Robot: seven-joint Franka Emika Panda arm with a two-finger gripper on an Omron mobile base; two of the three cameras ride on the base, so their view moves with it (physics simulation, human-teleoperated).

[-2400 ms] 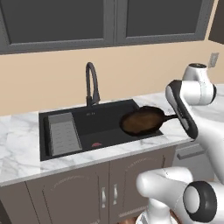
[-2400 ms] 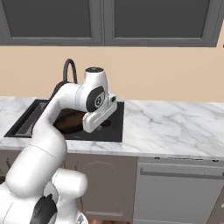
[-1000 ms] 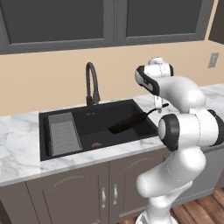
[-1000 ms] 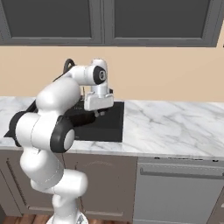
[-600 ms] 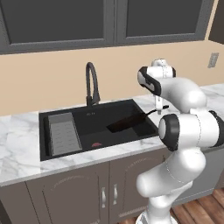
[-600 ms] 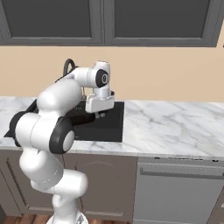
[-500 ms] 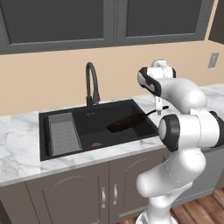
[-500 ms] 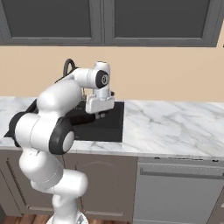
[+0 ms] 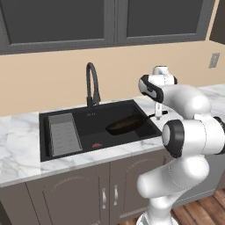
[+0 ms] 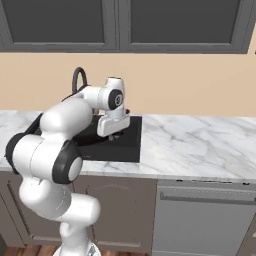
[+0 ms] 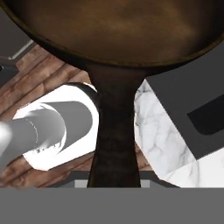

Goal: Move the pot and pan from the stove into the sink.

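pincer (image 9: 158, 115) clamped on pan (image 9: 124, 125) handle; pan tilted over sink (image 9: 44, 136) near right wall, basin floor open leftward.

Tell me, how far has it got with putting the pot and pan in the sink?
Roughly halfway, by the look of it. The pan is already over the sink, but the claw is shut on the pan's long handle, so lowering it is the step in hand. No pot lies in the basin, so fetching it is left.
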